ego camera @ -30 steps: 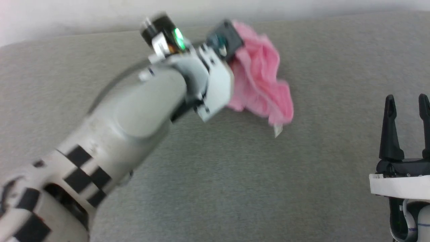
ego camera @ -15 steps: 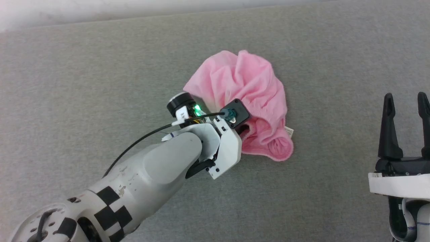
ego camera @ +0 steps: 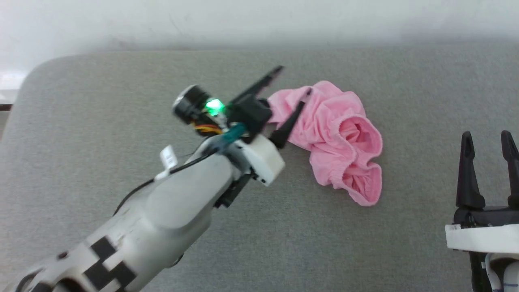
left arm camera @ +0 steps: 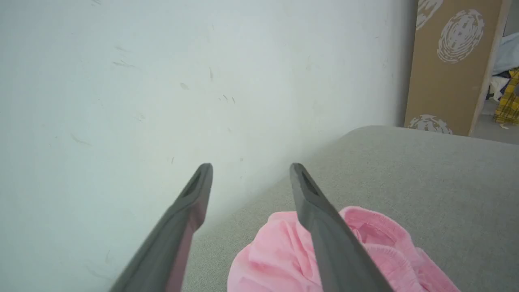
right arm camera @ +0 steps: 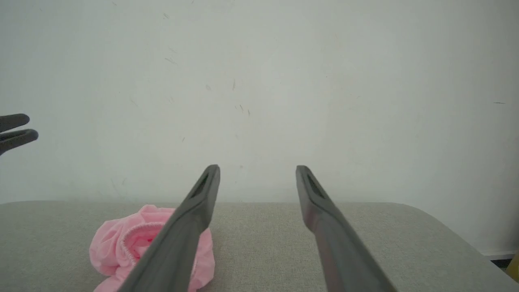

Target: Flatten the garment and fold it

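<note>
- The garment [ego camera: 340, 142], pink shorts with a ruffled elastic rim, lies in a crumpled heap towards the far side of the grey padded surface [ego camera: 121, 134]; its gathered openings face upward, and no part of it lies flat.
- The left gripper [ego camera: 295, 80], clamped low on the cloth half a second ago, has let go; its fingers now stand wide with nothing between them, raised at the heap's left edge; one finger crosses the pink fabric in the head view, though whether it touches cannot be told.
- The heap has taken a new shape since that release; the smooth mound of a moment ago has given way to open folds showing the frilled rim; the head camera has also shifted, so the heap's new place in the picture is not proof of travel.
- The right gripper [ego camera: 486, 138] is at the lower right, fingers wide and empty, well apart from the garment; it has drifted slightly over the last second.
- Behind the surface rises a pale wall [ego camera: 243, 24].
- Judgement: the drop has not spread the shorts; flattening is barely begun and folding is not started; a fresh grasp on the waistband or a leg hem looks necessary, probably with both arms pulling apart.
</note>
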You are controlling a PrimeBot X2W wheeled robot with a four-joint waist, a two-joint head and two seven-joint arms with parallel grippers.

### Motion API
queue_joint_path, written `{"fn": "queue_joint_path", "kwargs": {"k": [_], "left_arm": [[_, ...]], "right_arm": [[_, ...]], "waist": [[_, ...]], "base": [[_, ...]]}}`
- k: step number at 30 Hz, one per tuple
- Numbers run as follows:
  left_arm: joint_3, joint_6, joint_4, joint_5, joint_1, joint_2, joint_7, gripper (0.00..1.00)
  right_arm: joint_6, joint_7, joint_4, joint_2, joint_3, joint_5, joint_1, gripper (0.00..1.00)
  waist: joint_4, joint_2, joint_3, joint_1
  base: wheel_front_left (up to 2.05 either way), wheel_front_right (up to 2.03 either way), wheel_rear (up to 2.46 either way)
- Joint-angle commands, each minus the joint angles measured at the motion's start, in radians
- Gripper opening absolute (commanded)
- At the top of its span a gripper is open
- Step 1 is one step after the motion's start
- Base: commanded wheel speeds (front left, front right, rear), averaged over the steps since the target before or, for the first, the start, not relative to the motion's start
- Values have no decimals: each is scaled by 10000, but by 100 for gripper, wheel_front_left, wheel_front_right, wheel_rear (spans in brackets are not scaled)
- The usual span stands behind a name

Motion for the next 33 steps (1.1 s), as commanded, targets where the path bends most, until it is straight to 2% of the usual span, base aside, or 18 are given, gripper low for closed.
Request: {"fn": "queue_joint_path", "kwargs": {"k": [1, 3, 8, 11, 13, 18, 25, 33], "left_arm": [[316, 329, -360, 150, 394, 165, -49, 100], [1067, 1064, -1209, 598, 947, 466, -56, 100], [3129, 2362, -2715, 1448, 2826, 711, -60, 100], [4226, 2918, -3170, 2052, 4006, 673, -60, 100], [4904, 3139, -3444, 2445, 4770, 564, -61, 100], [6186, 2963, -3824, 3245, 6433, 190, -61, 100], [7373, 2150, -4083, 4120, 8029, -424, -62, 100], [8302, 1309, -4119, 4688, 8642, -1087, -62, 100]], "right_arm": [[-9, -46, 15, 22, -38, -57, 140, 100], [-9, -46, -15, 22, -84, -52, 208, 100], [-9, -46, 22, 22, -147, -60, 320, 100], [-9, -46, 87, 22, -252, -26, 368, 100], [-9, -46, 128, 22, -276, -11, 412, 100], [-9, -46, 253, 22, -314, 19, 572, 100], [-9, -46, 515, 22, -361, 152, 853, 100], [-9, -46, 613, 22, -364, 233, 893, 100]], "waist": [[307, 0, -316, 1], [375, 0, -351, 1], [429, 0, -451, 1], [406, 0, -546, 1], [382, 0, -607, 1], [359, 0, -782, 1], [421, 0, -968, 1], [519, 0, -972, 1]], "base": [[0, 0, 0], [0, 0, 0], [0, 0, 0], [0, 0, 0], [0, 0, 0], [0, 0, 0], [0, 0, 0], [0, 0, 0]]}}
